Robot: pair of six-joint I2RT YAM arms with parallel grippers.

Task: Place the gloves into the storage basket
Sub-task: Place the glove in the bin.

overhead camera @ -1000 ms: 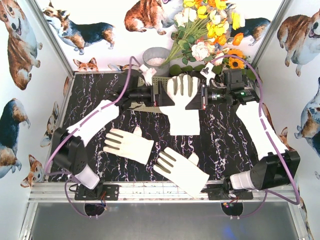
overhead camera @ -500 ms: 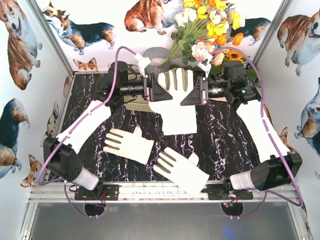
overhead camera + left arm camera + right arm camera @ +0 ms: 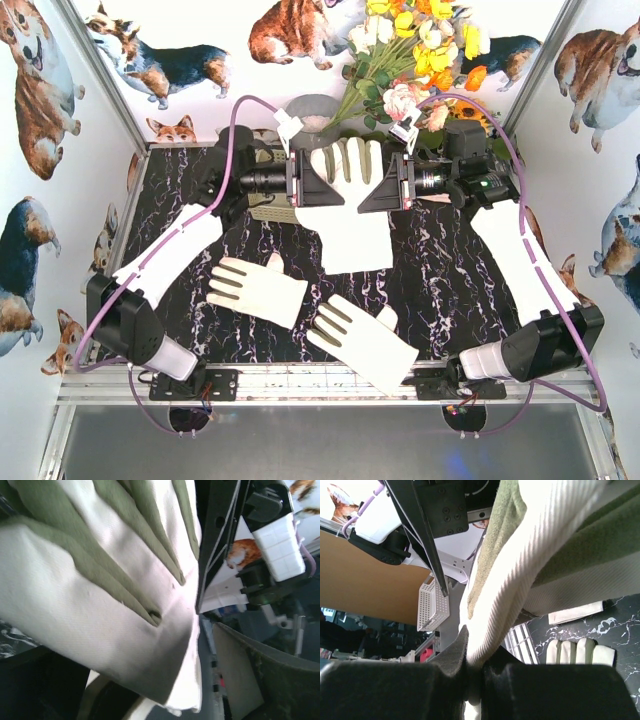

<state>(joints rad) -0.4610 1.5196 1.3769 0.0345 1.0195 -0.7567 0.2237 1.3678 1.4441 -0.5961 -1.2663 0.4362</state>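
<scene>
A cream-white glove with grey patches (image 3: 348,205) hangs over the table's back middle, fingers up and cuff down. My left gripper (image 3: 318,190) is open at its left edge. My right gripper (image 3: 376,192) is shut on its right edge. In the right wrist view the black pads (image 3: 455,672) pinch the glove's ribbed edge (image 3: 520,580). The glove (image 3: 100,590) fills the left wrist view and my left fingers show at the bottom, apart. Two more gloves lie flat on the table, one left of centre (image 3: 256,288), one near the front (image 3: 362,342). The pale storage basket (image 3: 268,212) sits under my left arm, mostly hidden.
A round grey pot (image 3: 312,106) and a bunch of artificial flowers (image 3: 415,50) stand at the back edge. White walls printed with dogs close in the table on the left, right and back. The metal rail (image 3: 320,382) with both arm bases runs along the front.
My right gripper has raised the glove and carried it toward the back and slightly left. The two gloves on the table have not moved.
</scene>
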